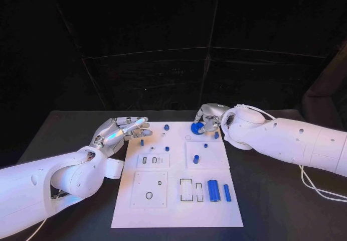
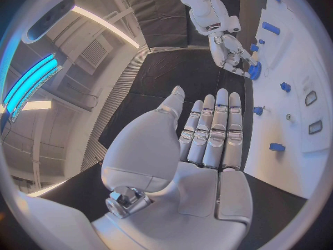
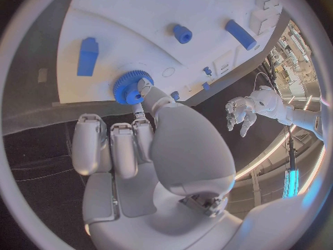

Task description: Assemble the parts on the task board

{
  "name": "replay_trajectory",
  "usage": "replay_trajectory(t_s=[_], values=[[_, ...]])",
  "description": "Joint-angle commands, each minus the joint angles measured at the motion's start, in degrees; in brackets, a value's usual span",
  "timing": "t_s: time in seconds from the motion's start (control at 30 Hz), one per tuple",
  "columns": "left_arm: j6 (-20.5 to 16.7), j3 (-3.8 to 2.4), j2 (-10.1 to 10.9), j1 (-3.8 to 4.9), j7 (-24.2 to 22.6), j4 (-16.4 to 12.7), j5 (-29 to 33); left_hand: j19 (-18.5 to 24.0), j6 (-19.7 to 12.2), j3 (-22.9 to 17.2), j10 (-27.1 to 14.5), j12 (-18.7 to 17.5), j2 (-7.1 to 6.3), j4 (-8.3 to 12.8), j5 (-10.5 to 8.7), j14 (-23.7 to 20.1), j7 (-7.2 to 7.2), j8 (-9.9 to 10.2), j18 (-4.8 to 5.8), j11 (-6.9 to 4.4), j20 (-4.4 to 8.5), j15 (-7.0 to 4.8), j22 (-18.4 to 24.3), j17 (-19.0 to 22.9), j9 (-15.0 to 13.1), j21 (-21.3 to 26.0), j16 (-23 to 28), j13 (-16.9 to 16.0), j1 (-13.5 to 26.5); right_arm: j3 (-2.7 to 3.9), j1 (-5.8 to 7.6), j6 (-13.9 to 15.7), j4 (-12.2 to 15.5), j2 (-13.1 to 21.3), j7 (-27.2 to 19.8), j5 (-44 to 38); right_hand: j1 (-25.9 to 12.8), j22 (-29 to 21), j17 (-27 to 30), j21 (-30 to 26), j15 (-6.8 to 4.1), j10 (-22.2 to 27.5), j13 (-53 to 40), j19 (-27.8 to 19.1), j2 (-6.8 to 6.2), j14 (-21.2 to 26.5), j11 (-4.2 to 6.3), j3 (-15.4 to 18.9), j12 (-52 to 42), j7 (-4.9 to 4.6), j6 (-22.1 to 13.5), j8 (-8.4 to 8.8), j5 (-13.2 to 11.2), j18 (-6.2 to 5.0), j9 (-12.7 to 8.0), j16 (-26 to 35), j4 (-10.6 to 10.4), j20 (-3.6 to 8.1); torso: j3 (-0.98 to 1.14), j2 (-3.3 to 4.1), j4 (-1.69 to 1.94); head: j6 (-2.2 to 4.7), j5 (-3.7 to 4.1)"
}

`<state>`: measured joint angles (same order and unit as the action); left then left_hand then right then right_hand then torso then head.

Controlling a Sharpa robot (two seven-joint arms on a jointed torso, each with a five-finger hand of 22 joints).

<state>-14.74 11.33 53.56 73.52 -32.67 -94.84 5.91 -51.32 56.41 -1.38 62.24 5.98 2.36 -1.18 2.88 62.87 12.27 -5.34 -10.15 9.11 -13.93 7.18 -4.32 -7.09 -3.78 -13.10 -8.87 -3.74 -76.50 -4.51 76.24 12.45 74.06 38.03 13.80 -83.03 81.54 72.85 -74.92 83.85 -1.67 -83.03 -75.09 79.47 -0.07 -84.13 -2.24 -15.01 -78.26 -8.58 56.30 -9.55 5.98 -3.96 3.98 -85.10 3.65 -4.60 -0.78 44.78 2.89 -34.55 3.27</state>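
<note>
The white task board (image 1: 177, 211) lies mid-table. My right hand (image 1: 209, 118) is at its far edge and pinches a blue toothed gear (image 1: 196, 128) between thumb and a finger; the right wrist view shows the gear (image 3: 129, 85) at the board's rim (image 3: 104, 103). My left hand (image 1: 121, 130) hovers at the board's far left corner, fingers straight and apart, holding nothing; its palm (image 2: 208, 150) is bare. A thick blue cylinder (image 1: 213, 191) and a thinner blue bar (image 1: 227, 193) lie at the near right. A blue peg (image 1: 196, 159) stands in the middle right plate.
Several small blue pegs (image 1: 167, 148) dot the board's far half. Rectangular slots (image 1: 186, 190) and an oval hole (image 1: 149, 195) sit in the near plates. Black table (image 1: 275, 201) surrounds the board; a white cable (image 1: 318, 191) trails at the right.
</note>
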Motion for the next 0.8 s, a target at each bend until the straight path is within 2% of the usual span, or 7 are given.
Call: replay_trajectory(t_s=[0.03, 0.13, 0.17, 0.4, 0.57, 0.67, 0.8], values=[[0.73, -0.04, -0.03, 0.08, -0.07, -0.08, -0.14, -0.37, 0.27, -0.11, 0.45, -0.33, 0.33, 0.33, -0.04, 0.36, 0.07, 0.24, -0.46, 0.14, 0.08, -0.04, 0.09, 0.03, 0.02, 0.22, 0.19, 0.01, 0.08, 0.04, 0.1, 4.25, 1.27, 0.02, -1.56, -1.04, -2.45, 0.14, -3.89, 0.31, -0.59, -0.23, -2.66, 0.16, 0.21, -3.73, 0.43, -1.2, -0.07, 1.96, 5.23, -1.34, -0.41, 0.35, 0.45, -0.18, -0.58, 0.3, -0.01, -0.02, 0.04, 0.13, 0.23], [0.66, -0.04, -0.02, 0.08, -0.03, -0.12, -0.14, -0.37, 0.27, -0.11, 0.45, -0.33, 0.33, 0.33, -0.04, 0.36, 0.07, 0.24, -0.46, 0.14, 0.08, -0.04, 0.09, 0.03, 0.02, 0.22, 0.19, 0.01, 0.08, 0.04, 0.1, 5.09, 2.75, 0.0, -1.72, -0.64, -4.0, 0.12, -3.67, 0.31, -0.56, -0.13, -2.46, 0.12, -0.13, -3.68, 0.49, -1.54, 0.22, 1.96, 5.12, -0.81, -0.55, 0.36, 0.24, -0.06, -1.1, 0.37, -0.09, -0.01, 0.13, 0.34, 0.46], [0.63, -0.04, -0.01, 0.08, -0.01, -0.14, -0.14, -0.37, 0.27, -0.11, 0.45, -0.33, 0.33, 0.33, -0.04, 0.36, 0.07, 0.24, -0.46, 0.14, 0.08, -0.04, 0.09, 0.03, 0.02, 0.22, 0.19, 0.01, 0.08, 0.05, 0.1, 5.37, 3.2, -0.06, -1.71, -0.57, -4.35, 0.12, -3.65, 0.31, -0.55, -0.11, -2.43, 0.11, -0.26, -3.68, 0.48, -1.64, 0.29, 1.93, 5.02, -0.62, -0.54, 0.36, 0.17, -0.04, -1.18, 0.37, -0.08, 0.0, 0.14, 0.32, 0.07], [0.54, -0.04, 0.07, 0.08, 0.04, -0.28, -0.14, -0.37, 0.27, -0.11, 0.45, -0.33, 0.33, 0.33, -0.04, 0.36, 0.07, 0.24, -0.46, 0.14, 0.08, -0.04, 0.09, 0.03, 0.02, 0.22, 0.19, 0.01, 0.08, 0.06, 0.11, 7.53, 5.03, -2.02, -0.85, -2.47, -5.57, 0.14, -3.55, 0.32, -0.47, -0.05, -2.36, 0.11, -0.88, -3.66, 0.4, -1.98, 0.48, 1.81, 4.79, 0.05, -0.24, 0.37, 0.0, 0.03, -1.48, 0.33, -0.15, -0.04, 0.24, 0.18, -0.16], [0.5, -0.04, 0.12, 0.09, 0.02, -0.36, -0.14, -0.37, 0.27, -0.11, 0.45, -0.33, 0.33, 0.33, -0.04, 0.36, 0.07, 0.24, -0.46, 0.14, 0.08, -0.04, 0.09, 0.03, 0.02, 0.22, 0.19, 0.01, 0.08, 0.06, 0.11, 8.09, 4.58, -4.73, -0.12, -3.96, -5.96, 0.28, -3.59, 0.37, -0.45, -0.05, -2.35, 0.19, -1.11, -3.67, 0.37, -2.1, 0.53, 1.79, 4.8, 0.25, -0.16, 0.39, -0.03, 0.02, -1.59, 0.31, -0.2, 0.01, 0.38, -0.03, -0.46], [0.47, -0.05, 0.13, 0.09, -0.01, -0.4, -0.14, -0.37, 0.27, -0.11, 0.45, -0.33, 0.33, 0.33, -0.04, 0.36, 0.07, 0.24, -0.46, 0.14, 0.08, -0.04, 0.09, 0.03, 0.02, 0.22, 0.19, 0.01, 0.08, 0.05, 0.04, 7.82, 3.66, -6.55, 0.06, -4.26, -6.21, 0.31, -3.51, 0.39, -0.44, -0.03, -2.31, 0.21, -1.21, -3.65, 0.36, -2.19, 0.6, 1.77, 4.81, 0.37, -0.06, 0.4, -0.05, 0.06, -1.67, 0.3, -0.14, 0.01, 0.19, -0.06, -0.66], [0.46, -0.05, 0.1, 0.1, -0.05, -0.45, -0.14, -0.37, 0.27, -0.11, 0.45, -0.33, 0.33, 0.33, -0.04, 0.36, 0.07, 0.24, -0.46, 0.14, 0.08, -0.04, 0.09, 0.03, 0.02, 0.22, 0.19, 0.01, 0.08, 0.04, -0.38, 7.07, 2.38, -8.49, 0.24, -4.43, -6.41, 0.32, -3.48, 0.39, -0.43, -0.04, -2.33, 0.21, -1.27, -3.65, 0.35, -2.29, 0.6, 1.76, 4.81, 0.5, 0.1, 0.4, -0.06, 0.08, -1.74, 0.29, -0.13, 0.01, 0.2, -0.17, -0.77]])
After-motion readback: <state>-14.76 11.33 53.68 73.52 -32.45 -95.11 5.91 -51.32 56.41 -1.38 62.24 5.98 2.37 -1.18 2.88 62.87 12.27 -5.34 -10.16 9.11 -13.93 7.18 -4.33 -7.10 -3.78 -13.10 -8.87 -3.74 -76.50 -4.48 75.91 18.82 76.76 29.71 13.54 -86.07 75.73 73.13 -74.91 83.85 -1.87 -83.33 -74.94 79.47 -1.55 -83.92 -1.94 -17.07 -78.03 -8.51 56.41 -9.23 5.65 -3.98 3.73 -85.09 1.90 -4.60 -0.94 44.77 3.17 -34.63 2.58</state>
